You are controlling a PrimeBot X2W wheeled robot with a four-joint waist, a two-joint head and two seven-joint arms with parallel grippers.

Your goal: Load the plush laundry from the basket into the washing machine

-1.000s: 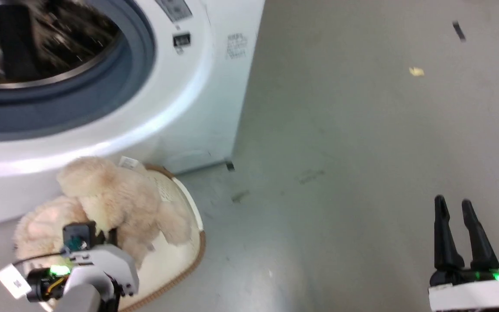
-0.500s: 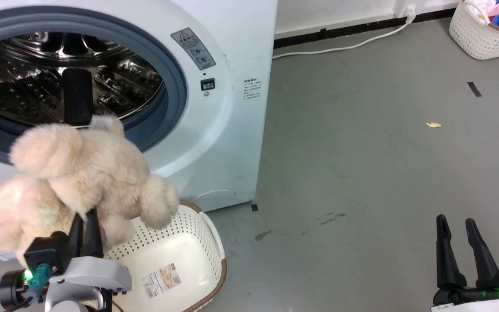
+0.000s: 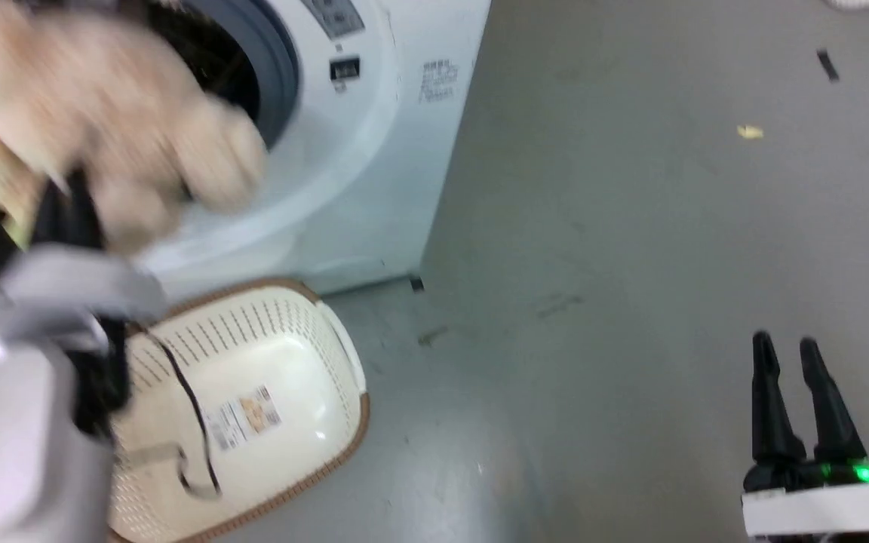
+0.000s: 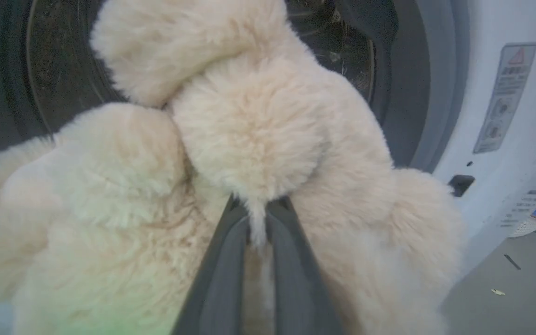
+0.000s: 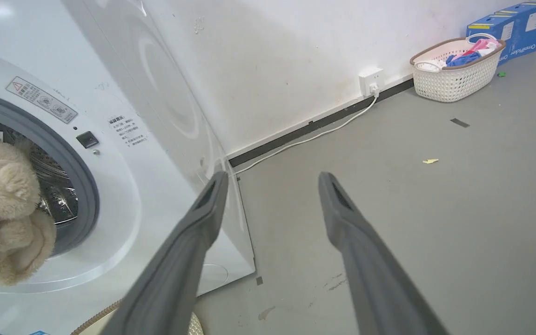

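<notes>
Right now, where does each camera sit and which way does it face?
Head view: on the head, looking down at the empty cream-white perforated plastic basket; left arm, right gripper show.
Left wrist view: on the left wrist, facing into the large white front-loading washing machine; left gripper shut on the fluffy cream-beige plush bear.
Right wrist view: on the right wrist, facing the white wall; right gripper, open.
Shared: all three see the washing machine.
</notes>
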